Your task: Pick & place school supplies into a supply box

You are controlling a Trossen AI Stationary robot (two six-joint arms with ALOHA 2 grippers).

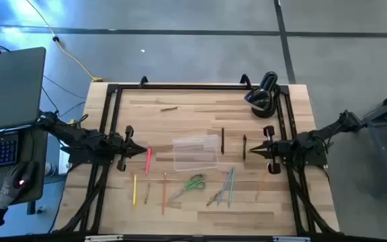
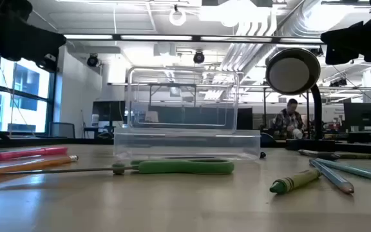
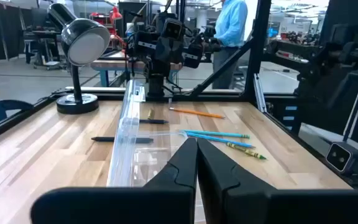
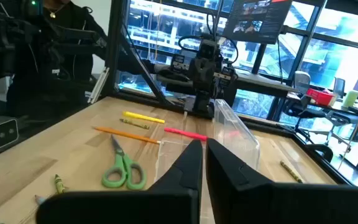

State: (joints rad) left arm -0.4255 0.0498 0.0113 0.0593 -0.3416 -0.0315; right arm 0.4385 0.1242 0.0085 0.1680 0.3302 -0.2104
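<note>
Both arms wait: left gripper (image 1: pixel 142 152) and right gripper (image 1: pixel 256 149) pinched closed, empty, flanking the clear supply box (image 1: pixel 195 152) mid-table; green scissors (image 1: pixel 192 183) and what look like pencils lie nearby.

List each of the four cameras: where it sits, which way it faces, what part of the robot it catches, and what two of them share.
High: overhead, straight down; both arms, left gripper, right gripper, supply box.
Low: table height, looking level past the green-handled scissors into the room; dark arm parts at the top corners.
Left wrist: looks across the table; own shut fingers.
Right wrist: looks the opposite way; own shut fingers.
Shared: each wrist view shows the other arm.
</note>
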